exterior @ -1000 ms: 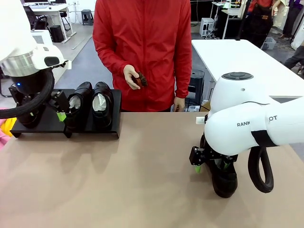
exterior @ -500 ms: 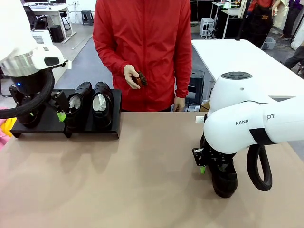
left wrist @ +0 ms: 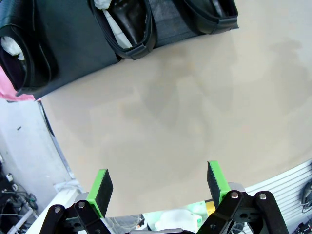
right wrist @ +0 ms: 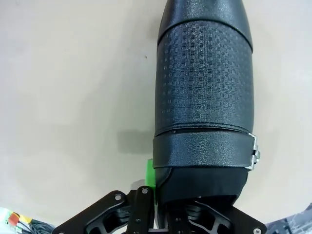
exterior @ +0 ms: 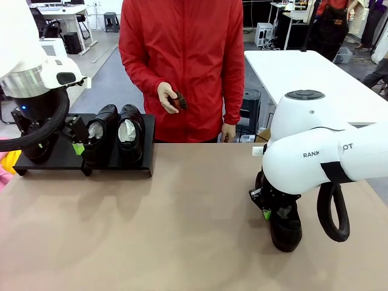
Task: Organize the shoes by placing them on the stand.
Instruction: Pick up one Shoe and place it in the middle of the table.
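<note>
Black matte stand (exterior: 60, 159) sits at the far left edge of the tan surface (exterior: 170, 230), carrying glossy black leather shoes (exterior: 115, 136). Near the right edge, the right claw (exterior: 271, 213) grips the rim of a textured black shoe (right wrist: 204, 87); so shallow a hold may slip when lifted. One second ago it was open. The left claw (left wrist: 158, 184) hangs open, empty.

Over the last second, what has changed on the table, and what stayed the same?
The right gripper closed on the shoe lying on the table; its green pad moved inward against the shoe's collar. The left gripper stayed open by the stand, the shoes on the stand did not move, and the person's hand kept holding the brush.
</note>
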You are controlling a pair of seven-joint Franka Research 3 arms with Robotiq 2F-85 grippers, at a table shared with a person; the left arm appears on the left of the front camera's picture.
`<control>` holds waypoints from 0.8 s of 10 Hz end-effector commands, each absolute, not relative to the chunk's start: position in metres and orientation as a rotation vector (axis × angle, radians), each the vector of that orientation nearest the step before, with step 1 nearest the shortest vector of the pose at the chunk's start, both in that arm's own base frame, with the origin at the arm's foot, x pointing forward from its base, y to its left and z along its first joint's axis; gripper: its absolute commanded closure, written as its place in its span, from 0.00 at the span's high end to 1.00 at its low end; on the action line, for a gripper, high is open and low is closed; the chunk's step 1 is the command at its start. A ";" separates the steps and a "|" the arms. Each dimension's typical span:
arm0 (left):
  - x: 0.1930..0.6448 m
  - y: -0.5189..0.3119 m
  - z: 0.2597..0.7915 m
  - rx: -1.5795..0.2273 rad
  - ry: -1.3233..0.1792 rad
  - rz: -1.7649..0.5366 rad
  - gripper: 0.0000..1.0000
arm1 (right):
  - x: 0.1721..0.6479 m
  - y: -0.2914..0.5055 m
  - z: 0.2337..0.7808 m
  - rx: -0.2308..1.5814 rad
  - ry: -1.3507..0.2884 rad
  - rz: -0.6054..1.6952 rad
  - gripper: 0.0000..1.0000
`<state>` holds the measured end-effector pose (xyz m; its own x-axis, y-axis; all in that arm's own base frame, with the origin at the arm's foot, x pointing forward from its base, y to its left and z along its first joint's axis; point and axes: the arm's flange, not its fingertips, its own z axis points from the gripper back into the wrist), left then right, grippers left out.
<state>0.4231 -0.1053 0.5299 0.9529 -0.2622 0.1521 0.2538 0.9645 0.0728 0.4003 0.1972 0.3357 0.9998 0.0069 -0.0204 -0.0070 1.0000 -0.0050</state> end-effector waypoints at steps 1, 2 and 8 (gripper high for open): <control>0.421 -0.102 0.529 0.050 -0.175 -0.268 1.00 | 0.407 0.197 0.343 -0.025 -0.005 -0.026 0.00; 0.421 -0.102 0.529 0.050 -0.175 -0.268 1.00 | 0.405 0.195 0.347 -0.019 -0.003 -0.037 0.00; 0.421 -0.102 0.529 0.050 -0.175 -0.268 1.00 | 0.391 0.305 0.419 0.098 -0.124 -0.059 0.00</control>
